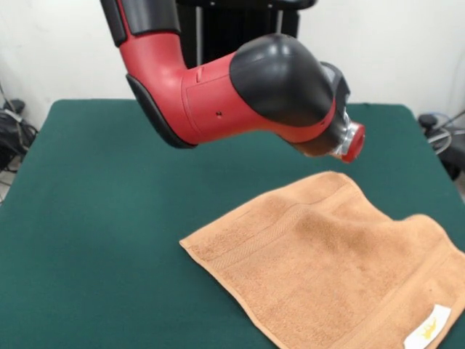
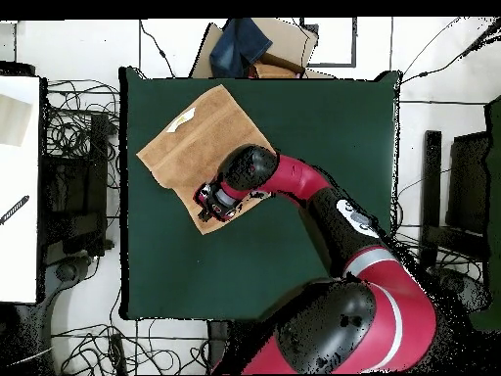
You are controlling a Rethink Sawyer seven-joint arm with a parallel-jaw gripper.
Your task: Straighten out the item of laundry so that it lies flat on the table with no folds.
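We see the towel [image 1: 330, 273] spread on the dark green desk [image 1: 94, 218], off toward one side rather than in the middle; in the overhead view it lies near the far left corner of the desk [image 2: 323, 147], set on a diagonal. It looks mostly flat already, with a soft ridge running across its upper part in the front view and a white label [image 1: 427, 329] near one corner.

The arm [image 1: 240, 87] reaches out over the cloth. From above, the pincer [image 2: 215, 201] sits over the towel's [image 2: 201, 137] corner nearest the robot, so most of the cloth stretches away from it, up and to the left along the towel's long axis. In the front view the wrist end hangs above the towel's far edge, apparently clear of it.

We cannot tell whether the pincer is open or closed, but it holds no cloth.

We judge the coming move turns on that near corner.
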